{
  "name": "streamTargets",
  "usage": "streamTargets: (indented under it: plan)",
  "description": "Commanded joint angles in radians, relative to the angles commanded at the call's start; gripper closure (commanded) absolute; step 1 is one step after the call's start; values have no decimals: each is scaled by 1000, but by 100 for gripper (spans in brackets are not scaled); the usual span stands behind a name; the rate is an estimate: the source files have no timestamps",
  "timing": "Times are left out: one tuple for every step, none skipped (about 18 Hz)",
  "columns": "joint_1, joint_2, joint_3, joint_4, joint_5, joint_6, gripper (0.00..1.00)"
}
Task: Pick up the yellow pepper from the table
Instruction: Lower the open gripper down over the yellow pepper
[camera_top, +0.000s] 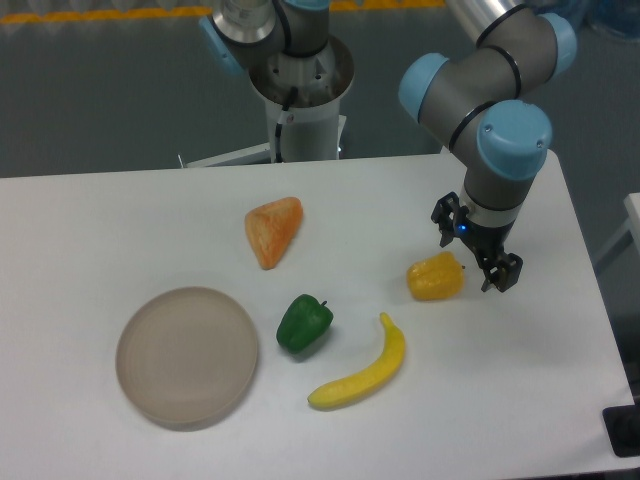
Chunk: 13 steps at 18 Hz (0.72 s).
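Nearest the camera, one banana (361, 373) is lying on the table (120, 215), with one plate (187, 355) to its left. One green pepper (304, 323) and one orange wedge (272, 229) are sitting farther back. One yellow pepper (435, 277) is resting right of centre, just beside the gripper (476, 248), whose fingers are being held spread with nothing between them. For a sound grasp, the gripper should be centred over the pepper, lowered around its widest part, and closed gently, since the glossy skin is likely slippery.
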Motion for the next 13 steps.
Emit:
streamTargets:
  plan:
    - [0,0,-3,2,2,0,0]
    - [-2,0,-5,2,2,0,0]
    - [-2,0,-6,3,2,0,0]
    - [-2,-2,-6,3,0,0,0]
    - [-2,0,-6,3,0,0,0]
    - [-2,0,-8,3,2,0,0]
    - [0,0,-21,11,0,2,0]
    - [2,2,-28,15,0,3,0]
    - [6,3,-34,15,0,23,0]
    - [9,6,-35,14,2,44,0]
    - [9,8,-41,14,2,69,0]
    - [11,8,-54,17,3,92,0]
    - [11,8,-75,24,3,121,0]
